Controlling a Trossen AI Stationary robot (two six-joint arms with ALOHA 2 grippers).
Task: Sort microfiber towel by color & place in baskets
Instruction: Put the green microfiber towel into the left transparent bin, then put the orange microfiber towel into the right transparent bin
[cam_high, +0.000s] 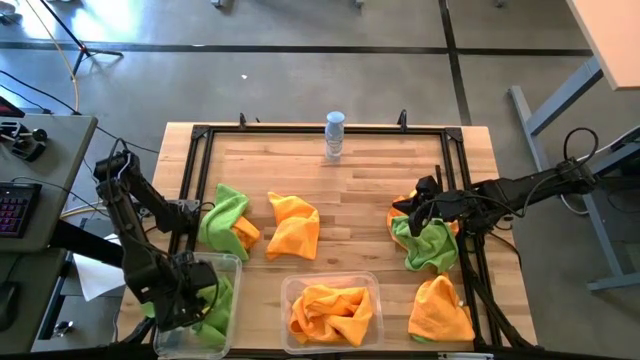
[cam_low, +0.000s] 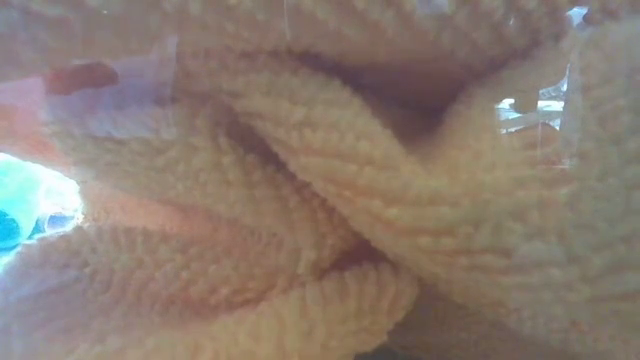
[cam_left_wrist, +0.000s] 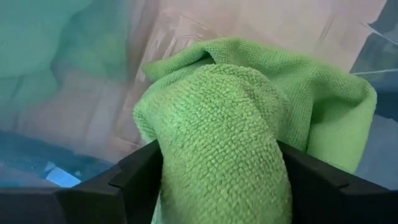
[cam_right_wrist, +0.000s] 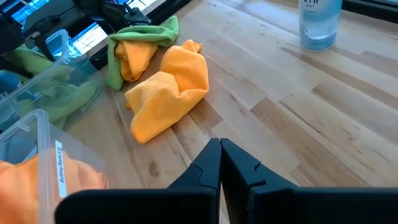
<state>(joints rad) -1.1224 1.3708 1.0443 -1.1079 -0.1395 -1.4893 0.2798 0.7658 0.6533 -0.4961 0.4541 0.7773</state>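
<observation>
The desk (cam_high: 350, 200) is evenly and brightly lit from above, with only soft, short shadows cast. The low view is filled by an orange towel (cam_low: 330, 200), washed out and pale. Farther cloth is blurred in the left wrist view.

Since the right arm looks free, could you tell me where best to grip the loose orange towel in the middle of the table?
Probably pinch the orange towel at its raised, bunched fold, coming straight down from above. It lies apart from the green-and-orange pile, so the right end effector, fingers together now, would need to open first.
</observation>
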